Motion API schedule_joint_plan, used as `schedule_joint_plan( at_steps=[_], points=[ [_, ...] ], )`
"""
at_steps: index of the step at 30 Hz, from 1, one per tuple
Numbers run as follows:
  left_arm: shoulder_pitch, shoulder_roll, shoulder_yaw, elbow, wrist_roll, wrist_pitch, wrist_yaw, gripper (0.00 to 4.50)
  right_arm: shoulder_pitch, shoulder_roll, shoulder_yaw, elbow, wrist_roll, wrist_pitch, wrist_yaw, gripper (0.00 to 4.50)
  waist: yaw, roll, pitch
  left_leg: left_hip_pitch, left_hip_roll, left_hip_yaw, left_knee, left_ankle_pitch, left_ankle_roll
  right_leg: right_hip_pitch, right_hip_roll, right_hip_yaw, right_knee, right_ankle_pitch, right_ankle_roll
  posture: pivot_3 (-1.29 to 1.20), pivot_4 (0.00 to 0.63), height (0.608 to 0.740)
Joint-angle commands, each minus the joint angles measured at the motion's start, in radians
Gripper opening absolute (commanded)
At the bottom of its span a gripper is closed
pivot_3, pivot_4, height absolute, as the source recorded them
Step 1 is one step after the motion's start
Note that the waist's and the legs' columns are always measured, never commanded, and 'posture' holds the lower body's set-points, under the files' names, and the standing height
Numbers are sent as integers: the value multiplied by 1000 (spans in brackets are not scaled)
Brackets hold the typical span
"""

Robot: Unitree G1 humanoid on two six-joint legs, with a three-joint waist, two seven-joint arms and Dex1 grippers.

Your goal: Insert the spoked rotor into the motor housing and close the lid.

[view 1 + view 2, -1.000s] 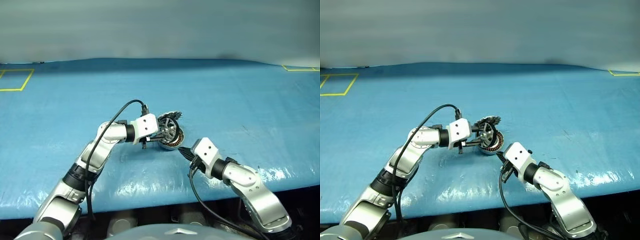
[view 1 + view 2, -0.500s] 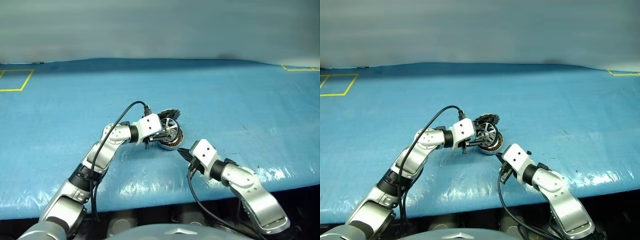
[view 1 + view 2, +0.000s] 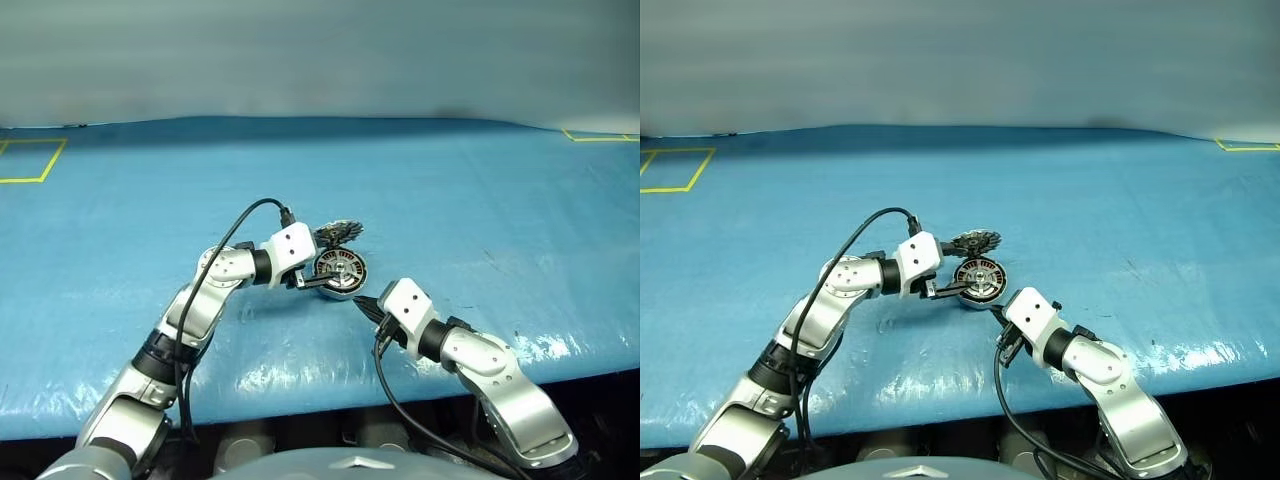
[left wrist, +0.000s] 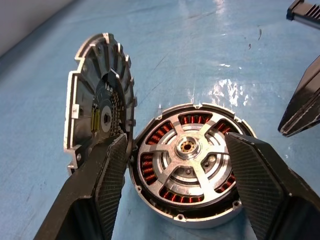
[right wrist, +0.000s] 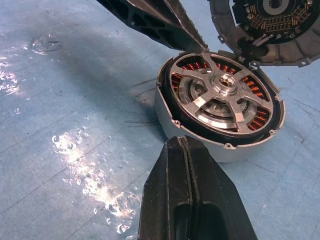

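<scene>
Landmark: motor housing (image 4: pixel 192 172), sitting on the blue table cover (image 3: pixel 500 200).

Nearest the robot: right gripper (image 5: pixel 187 150), fingers pressed fully together, holding nothing. Its tip points at the housing's near wall, just short of it; can't tell if it touches.

Housing itself: spoked rotor (image 4: pixel 189 152) is already inside, lying flat, hub centred, copper windings visible through the gaps between the spokes. Looks seated, though I can't confirm it's fully home.

Left gripper (image 4: pixel 175 165): fingers spread wide either side of the housing, gripping nothing. One pad (image 4: pixel 110 170) sits at the housing's rim next to the lid's lower edge, the other reaches over the opposite rim.

Far side: lid (image 4: pixel 100 107) stands up nearly vertical off the housing's rim, dark patterned inner face towards the rotor, notched outer edge.

Handling judgement:
- All rigid metal, probably dense for its size. Housing won't deform but could slide on the slick cover.
- Lid should swing on its joint, so push rather than pinch. Best contact is the top of the rim or the plain outer face.
- Brace the housing wall on the near side while tipping the lid.
- Keep fingers off the windings and the rotor spokes.
</scene>
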Motion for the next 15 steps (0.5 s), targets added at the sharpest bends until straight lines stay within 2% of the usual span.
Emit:
schedule_joint_plan(
  at_steps=[1, 6, 12, 15],
  points=[
    [32, 13, 60, -114, -102, -1, -44, 3328, -18, 16, -62, -48, 37, -33, -10, 0, -2, 0, 0, 0, 0, 0, 0, 0, 0, 0, 0, 0, 0, 0, 0, 0, 150, 740],
    [103, 24, 133, -149, -186, 38, -26, 3328, -94, 71, -97, -58, 94, -57, -16, 0, -3, 0, 0, 0, 0, 0, 0, 0, 0, 0, 0, 0, 0, 0, 0, 0, 150, 740],
    [175, 60, 153, -122, -135, 7, 27, 3328, -224, 140, -18, 196, -38, -82, -116, 0, -3, 0, 0, 1, 0, 0, 0, 0, 0, 0, 0, 1, 0, 0, 0, 0, 150, 740],
    [212, 75, 162, -155, -155, 14, 25, 3328, -253, 175, -9, 260, -12, -109, -95, 0, -2, 0, 0, 0, -1, 0, -1, 0, 0, 0, -1, 1, 0, 0, 0, 0, 150, 740]
  ],
)
